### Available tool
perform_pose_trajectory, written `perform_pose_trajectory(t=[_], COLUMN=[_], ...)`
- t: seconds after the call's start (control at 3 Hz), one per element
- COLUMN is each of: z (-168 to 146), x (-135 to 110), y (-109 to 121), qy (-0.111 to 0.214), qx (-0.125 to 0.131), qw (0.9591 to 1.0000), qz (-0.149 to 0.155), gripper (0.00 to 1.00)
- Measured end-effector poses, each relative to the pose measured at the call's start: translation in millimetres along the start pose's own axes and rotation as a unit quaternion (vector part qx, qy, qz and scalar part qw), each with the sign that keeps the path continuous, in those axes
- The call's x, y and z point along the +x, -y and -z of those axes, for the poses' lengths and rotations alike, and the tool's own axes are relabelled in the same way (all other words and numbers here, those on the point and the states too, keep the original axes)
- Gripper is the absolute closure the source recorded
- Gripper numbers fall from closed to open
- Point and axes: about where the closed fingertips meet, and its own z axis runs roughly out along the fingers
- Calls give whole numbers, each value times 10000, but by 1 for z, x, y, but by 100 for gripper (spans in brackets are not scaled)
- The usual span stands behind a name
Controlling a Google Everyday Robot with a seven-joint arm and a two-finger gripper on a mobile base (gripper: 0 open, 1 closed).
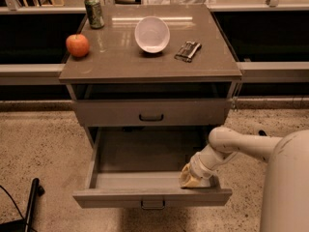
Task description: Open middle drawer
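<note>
The middle drawer [153, 196] is pulled out below the cabinet's taller closed drawer [151, 112]. It shows a low flat front with a small dark loop handle [153, 204] and a wide shallow grey tray. My gripper [194, 180] reaches down from the right on a white arm [231, 146]. It sits inside the tray at its front right corner, against the inner side of the drawer front.
On the cabinet top [120, 64] are a red apple [77, 45], a green can [94, 11], a white bowl [152, 34] and a small dark object. My white base [287, 187] fills the lower right. A black pole [31, 202] lies at the lower left.
</note>
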Motion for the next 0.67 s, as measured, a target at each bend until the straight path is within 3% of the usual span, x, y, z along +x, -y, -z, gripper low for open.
perform_pose_trajectory(t=[0.33, 0.67], z=[35, 97], x=[-12, -33], y=[15, 37], qy=[-80, 126], qx=[418, 1274], qw=[9989, 9904], qz=[186, 518], gripper=[73, 67])
